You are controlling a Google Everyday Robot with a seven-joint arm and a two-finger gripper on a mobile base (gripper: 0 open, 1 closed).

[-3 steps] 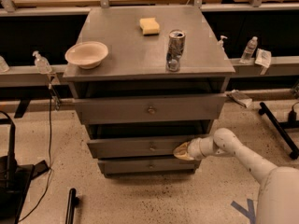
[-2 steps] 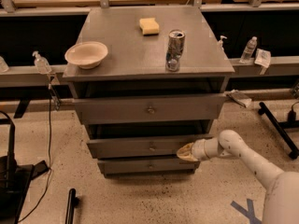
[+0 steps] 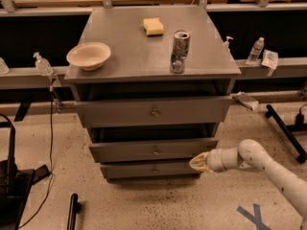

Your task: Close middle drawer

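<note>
Middle drawer: centre of the frame, second front down in the grey cabinet. It stands partly out, with a dark gap above it and a small round knob at its centre.
Gripper: lower right of centre, on a white arm that comes in from the lower right corner. Its cream tip is at the right end of the middle drawer's front, by the lower edge. The claw is closed; whether it touches the front cannot be made out.
Top drawer: taller front, also partly out.
Bottom drawer: narrowest front, lowest.
Cabinet top: a cream bowl at left, a yellow sponge at the back, and an upright can at right.
Writing: the can's print is not readable.
Floor: a blue taped X at lower right.
</note>
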